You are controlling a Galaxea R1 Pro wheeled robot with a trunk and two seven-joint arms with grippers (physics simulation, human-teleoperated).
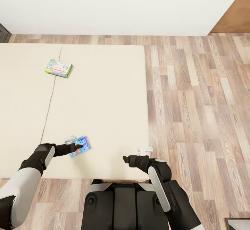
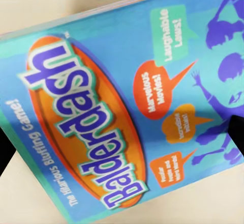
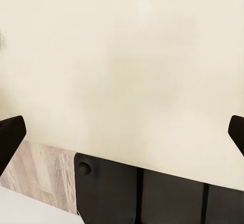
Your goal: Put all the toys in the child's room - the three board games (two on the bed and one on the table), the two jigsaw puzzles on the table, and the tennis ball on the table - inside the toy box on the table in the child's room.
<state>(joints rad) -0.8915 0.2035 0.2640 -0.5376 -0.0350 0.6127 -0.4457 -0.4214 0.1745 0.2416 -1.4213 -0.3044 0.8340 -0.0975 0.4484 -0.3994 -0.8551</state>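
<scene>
Glossy flat blue game point(image 2: 127, 107) (cardboard) on mattress point(image 1: 100, 94).

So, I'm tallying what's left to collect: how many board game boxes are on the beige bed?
2. A small blue Balderdash box near the foot edge at the left gripper; a green-edged multicolour box farther up the mattress.

A plain white wall point(image 1: 114, 6) runs across at twelve o'clock. Wood-plank flooring point(image 1: 201, 101) in mixed brown and grey tones fills the three o'clock side. A brown wooden panel point(image 1: 236, 14) stands at one o'clock. Lighting is even and soft.
</scene>
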